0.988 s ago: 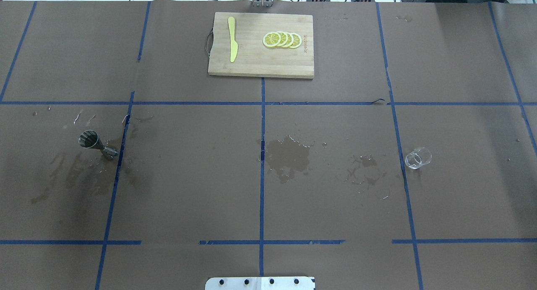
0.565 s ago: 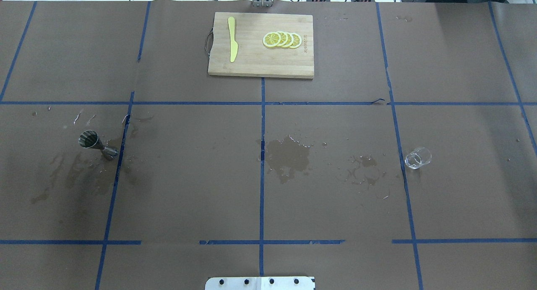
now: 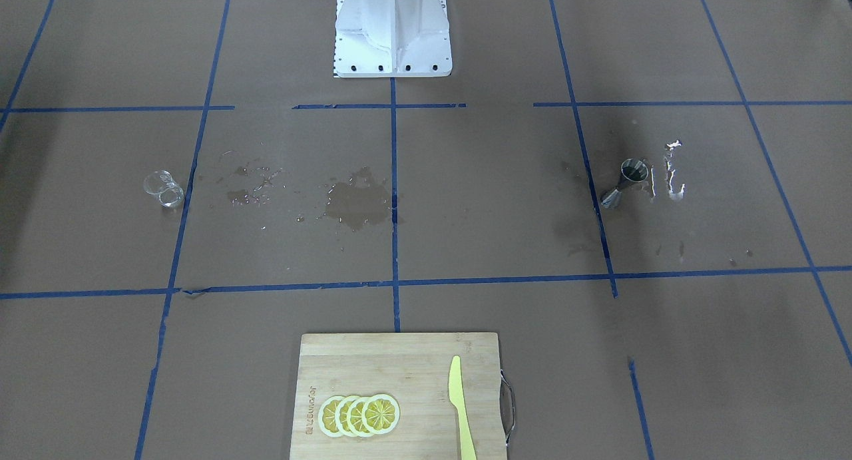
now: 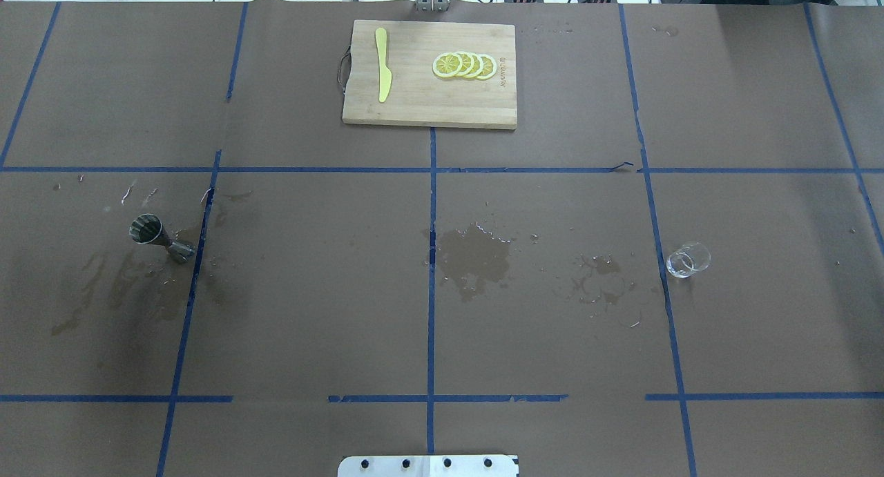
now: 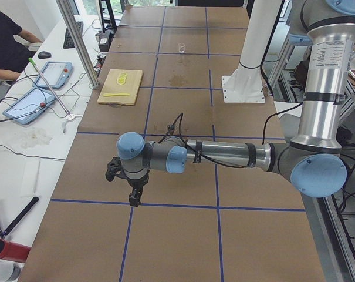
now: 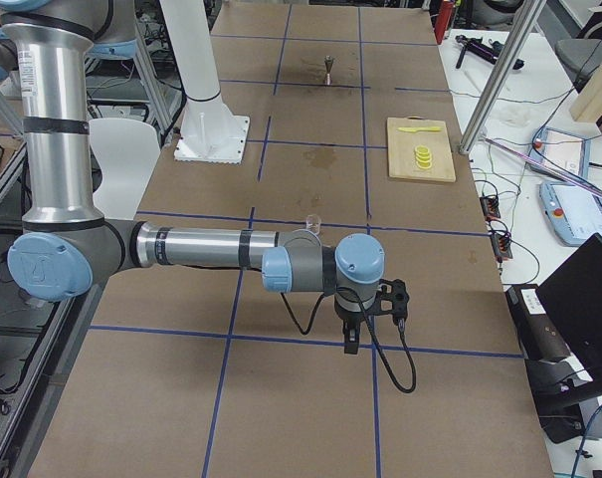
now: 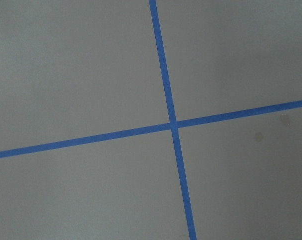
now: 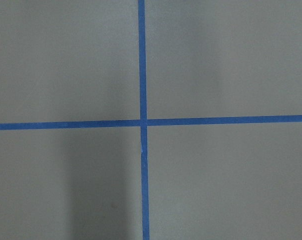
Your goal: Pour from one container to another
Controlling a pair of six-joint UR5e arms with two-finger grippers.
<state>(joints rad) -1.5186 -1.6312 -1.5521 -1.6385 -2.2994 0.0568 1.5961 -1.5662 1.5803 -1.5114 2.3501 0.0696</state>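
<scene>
Steel jigger, apart from left end effector

No text can be read with certainty. A small branded mark is seen on the cutting board (beside the lemon slices), but its letters are too small to be made out.

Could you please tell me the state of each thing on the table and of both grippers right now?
Jigger: upright, untouched, contents not visible.
Glass: upright, untouched, contents unclear.
Paper: wet stains at centre and beside jigger.
Board: lying flat at table's far edge.
Knife: lying flat on board.
Lemon slices: fanned, overlapping, on board.
Left gripper: above bare paper; open or shut unclear.
Right gripper: above bare paper; open or shut unclear.
</scene>
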